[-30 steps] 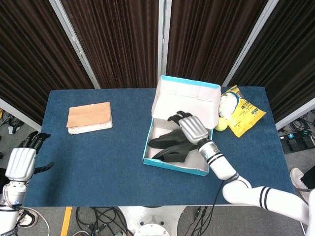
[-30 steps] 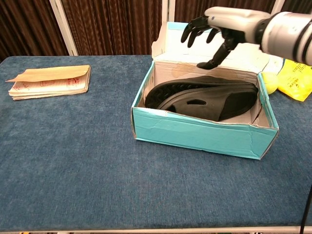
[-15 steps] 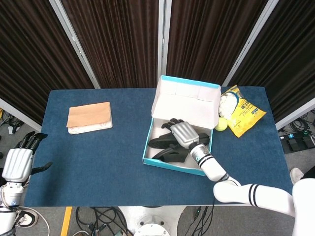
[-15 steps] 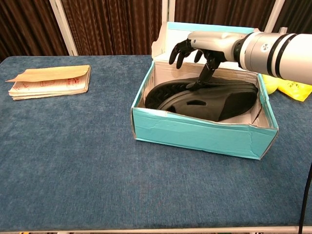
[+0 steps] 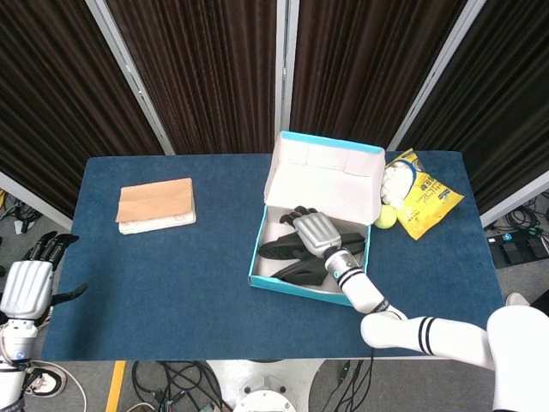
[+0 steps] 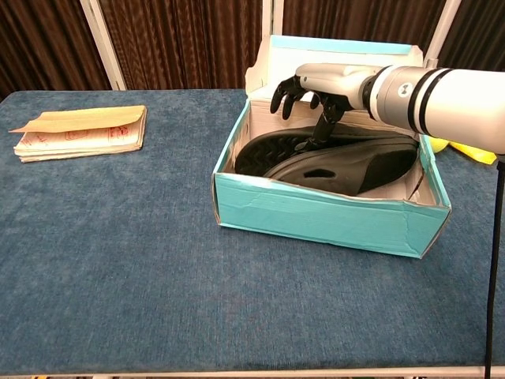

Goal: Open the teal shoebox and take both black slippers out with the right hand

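The teal shoebox (image 5: 256, 259) (image 6: 316, 217) stands open on the blue table, with its lid (image 5: 326, 176) (image 6: 264, 63) tipped up at the back. Two black slippers (image 5: 283, 249) (image 6: 347, 162) lie inside, one partly over the other. My right hand (image 5: 313, 230) (image 6: 323, 79) hovers over the box's back left part, fingers apart and curved down. Its thumb reaches down to the upper slipper's top; nothing is gripped. My left hand (image 5: 26, 287) hangs off the table's left front corner with fingers straight and holds nothing. The chest view does not show it.
A brown-covered notebook (image 5: 156, 206) (image 6: 79, 130) lies at the back left of the table. A yellow snack bag (image 5: 420, 193) and a yellow-green ball (image 5: 386, 219) sit just right of the box. Dark curtains hang behind the table.
My right hand has moved left and down into the box, and its thumb has reached the upper slipper. My left hand has drifted slightly left.
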`<state>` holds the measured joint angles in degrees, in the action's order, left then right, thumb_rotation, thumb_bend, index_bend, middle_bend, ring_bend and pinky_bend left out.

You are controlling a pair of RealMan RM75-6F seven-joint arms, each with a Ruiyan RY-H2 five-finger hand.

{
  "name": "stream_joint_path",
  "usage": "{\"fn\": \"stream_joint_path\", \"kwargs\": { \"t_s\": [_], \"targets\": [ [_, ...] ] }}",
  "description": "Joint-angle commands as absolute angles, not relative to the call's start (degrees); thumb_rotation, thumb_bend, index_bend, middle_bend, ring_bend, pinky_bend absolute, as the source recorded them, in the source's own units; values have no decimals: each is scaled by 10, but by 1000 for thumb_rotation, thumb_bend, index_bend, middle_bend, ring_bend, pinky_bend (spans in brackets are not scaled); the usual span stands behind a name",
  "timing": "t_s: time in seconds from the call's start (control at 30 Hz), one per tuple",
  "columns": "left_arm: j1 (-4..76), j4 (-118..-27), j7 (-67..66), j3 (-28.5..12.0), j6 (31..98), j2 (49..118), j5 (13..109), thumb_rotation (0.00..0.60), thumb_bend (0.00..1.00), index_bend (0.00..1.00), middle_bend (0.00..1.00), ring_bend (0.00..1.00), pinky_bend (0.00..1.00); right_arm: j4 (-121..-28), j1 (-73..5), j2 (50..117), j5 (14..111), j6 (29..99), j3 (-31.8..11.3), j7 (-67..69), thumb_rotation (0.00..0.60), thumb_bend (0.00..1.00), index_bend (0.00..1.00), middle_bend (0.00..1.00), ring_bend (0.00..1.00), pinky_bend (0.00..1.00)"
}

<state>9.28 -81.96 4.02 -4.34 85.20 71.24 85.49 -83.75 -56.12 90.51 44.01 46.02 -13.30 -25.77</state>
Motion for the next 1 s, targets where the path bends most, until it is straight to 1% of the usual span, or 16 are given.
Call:
{"fn": "stream_joint_path", "kwargs": {
  "t_s": [0.03, 0.13, 0.4, 0.7, 0.8, 1.0],
  "targets": [
    [92, -818, 42, -44, 853, 713, 854, 600, 70, 206, 197, 114, 325, -829, -568, 913, 428, 459, -128, -264, 600, 158, 233, 260, 126, 203],
    [92, -816, 43, -43, 852, 714, 855, 600, 70, 206, 197, 114, 325, -822, -572, 920, 425, 462, -124, -268, 600, 165, 244, 267, 142, 218],
    [91, -814, 44, -43, 852, 713, 855, 600, 70, 206, 197, 114, 325, -816, -571, 932, 437, 480, -114, -271, 600, 197, 347, 343, 222, 310],
    [90, -812, 44, -43, 851, 715, 854, 600, 70, 206, 197, 114, 325, -811, -575, 934, 424, 477, -109, -279, 600, 207, 437, 405, 281, 373],
    [90, -812, 44, -43, 851, 715, 854, 600, 70, 206, 197, 114, 325, -807, -575, 938, 422, 483, -110, -280, 600, 228, 494, 441, 318, 416],
    [90, -812, 45, -44, 852, 714, 854, 600, 70, 206, 197, 114, 325, -800, -574, 950, 428, 505, -113, -283, 600, 336, 663, 554, 437, 550]
  ]
}}
